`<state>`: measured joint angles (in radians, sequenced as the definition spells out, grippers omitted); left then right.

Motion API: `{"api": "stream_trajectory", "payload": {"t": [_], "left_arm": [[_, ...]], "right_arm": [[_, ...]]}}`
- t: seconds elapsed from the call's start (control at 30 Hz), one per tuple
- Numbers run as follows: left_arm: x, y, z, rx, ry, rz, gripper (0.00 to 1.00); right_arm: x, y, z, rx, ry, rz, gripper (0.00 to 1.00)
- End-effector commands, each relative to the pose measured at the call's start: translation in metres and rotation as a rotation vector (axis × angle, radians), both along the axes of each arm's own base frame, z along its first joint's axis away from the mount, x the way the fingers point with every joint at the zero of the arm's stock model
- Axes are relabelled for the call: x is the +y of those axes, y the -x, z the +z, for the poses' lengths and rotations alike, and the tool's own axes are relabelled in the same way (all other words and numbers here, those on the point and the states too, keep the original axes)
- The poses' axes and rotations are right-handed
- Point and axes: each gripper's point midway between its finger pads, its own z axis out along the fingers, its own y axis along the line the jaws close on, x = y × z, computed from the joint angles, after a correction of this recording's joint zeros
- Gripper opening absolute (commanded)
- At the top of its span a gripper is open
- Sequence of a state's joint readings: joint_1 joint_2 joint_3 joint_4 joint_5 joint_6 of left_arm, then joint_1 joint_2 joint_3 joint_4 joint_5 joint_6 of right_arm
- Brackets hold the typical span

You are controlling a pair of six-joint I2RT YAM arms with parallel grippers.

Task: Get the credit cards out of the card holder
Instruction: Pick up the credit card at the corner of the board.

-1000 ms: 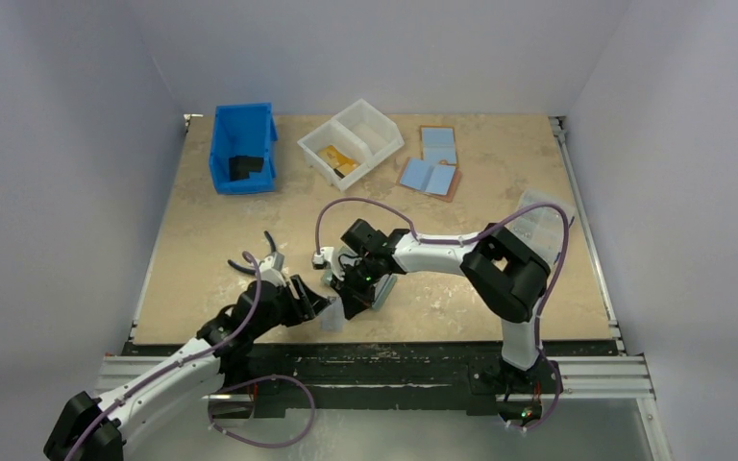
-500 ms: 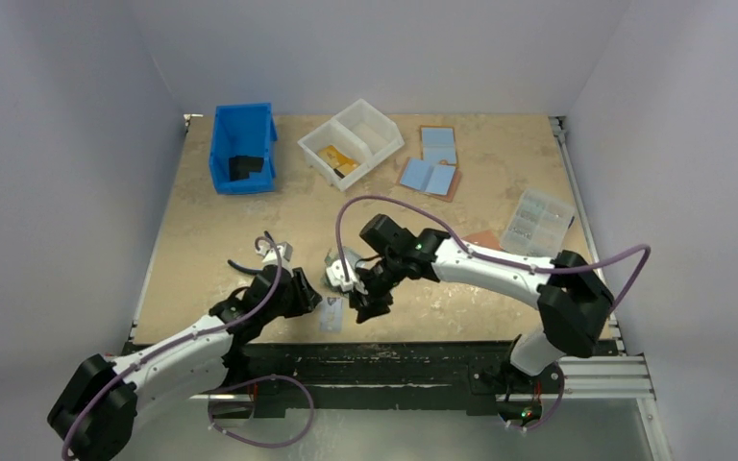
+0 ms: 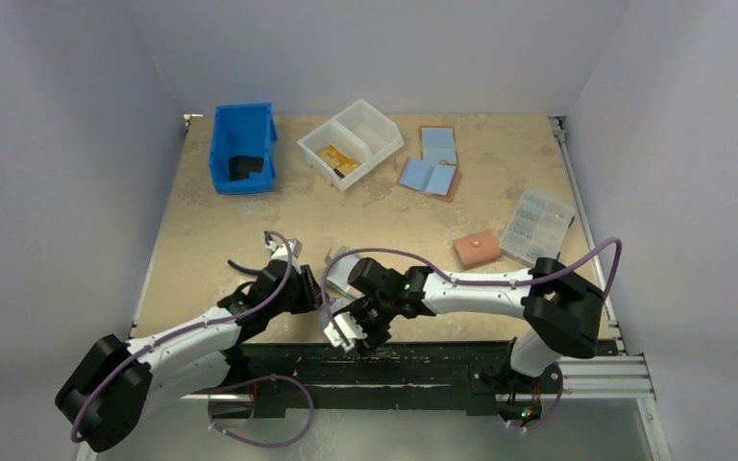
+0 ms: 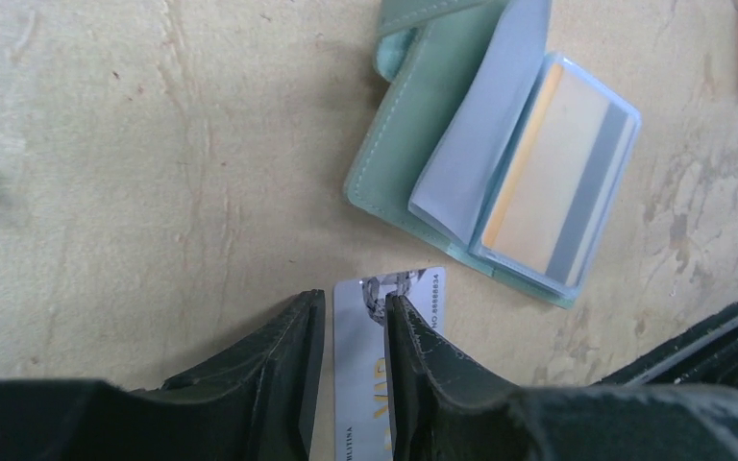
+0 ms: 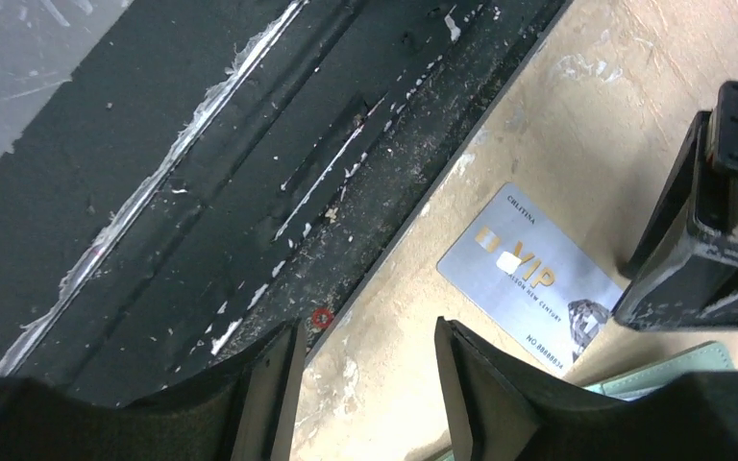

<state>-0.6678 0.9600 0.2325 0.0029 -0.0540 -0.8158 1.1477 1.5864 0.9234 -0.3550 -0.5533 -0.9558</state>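
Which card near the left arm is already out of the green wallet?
The silver VIP card, lying bare on the table; the tan-orange card is tucked inside the green wallet.

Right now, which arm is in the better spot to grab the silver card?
Left. The left hand is right over the silver card, fingers either side of its edge. The right hand hangs open over the black table edge, off the card.
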Motion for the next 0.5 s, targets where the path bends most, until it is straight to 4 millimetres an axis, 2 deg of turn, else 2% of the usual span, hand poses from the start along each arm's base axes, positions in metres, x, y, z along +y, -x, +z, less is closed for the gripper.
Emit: {"api": "stream_trajectory", "payload": {"t": [0.0, 0.13, 0.27, 0.47], "left_arm": [[-0.008, 0.017, -0.008, 0.062, 0.065, -0.051, 0.33], [-0.01, 0.026, -0.015, 0.1, 0.075, -0.074, 0.29], [-0.015, 0.032, -0.018, 0.128, 0.102, -0.095, 0.22], [-0.02, 0.042, -0.019, 0.148, 0.144, -0.116, 0.19]], "right_arm": [[0.017, -0.004, 0.003, -0.156, -0.042, 0.023, 0.61], [0.025, 0.004, -0.004, -0.195, -0.019, 0.024, 0.61], [0.029, -0.001, -0.003, -0.212, -0.019, -0.02, 0.61], [0.03, -0.008, -0.011, -0.265, 0.004, -0.054, 0.62]]}}
